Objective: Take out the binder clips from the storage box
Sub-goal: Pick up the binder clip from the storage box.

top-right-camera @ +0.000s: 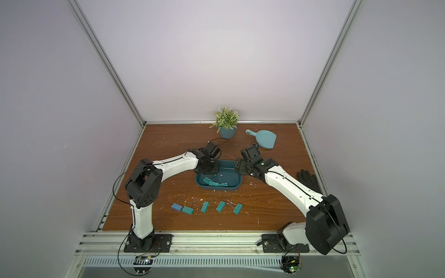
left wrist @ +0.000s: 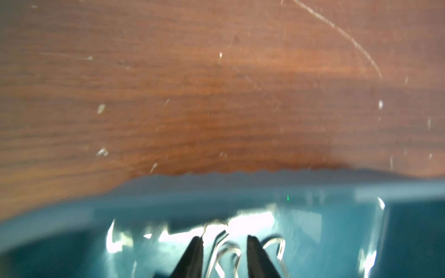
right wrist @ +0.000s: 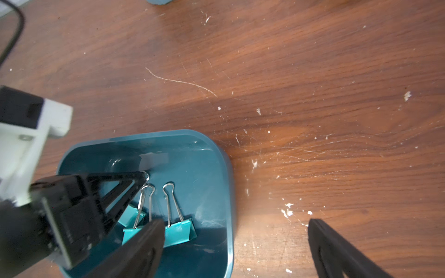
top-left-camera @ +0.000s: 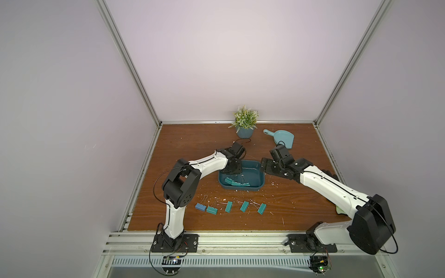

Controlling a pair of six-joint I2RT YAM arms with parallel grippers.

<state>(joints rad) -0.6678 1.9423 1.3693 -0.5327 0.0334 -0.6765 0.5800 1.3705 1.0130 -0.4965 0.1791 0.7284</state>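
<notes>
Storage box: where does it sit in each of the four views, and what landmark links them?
Top view: storage box mid-table, between the arms.
Top view: same spot.
Left wrist: blurred wall around the left gripper.
Right wrist: partly under the right gripper, left gripper reaching in.
Landmark: silver wire handles of the binder clips inside, visible in every view.

Pale lilac walls (top-left-camera: pixel 228 60), scuffed wooden tabletop (top-left-camera: pixel 192 144)
</notes>
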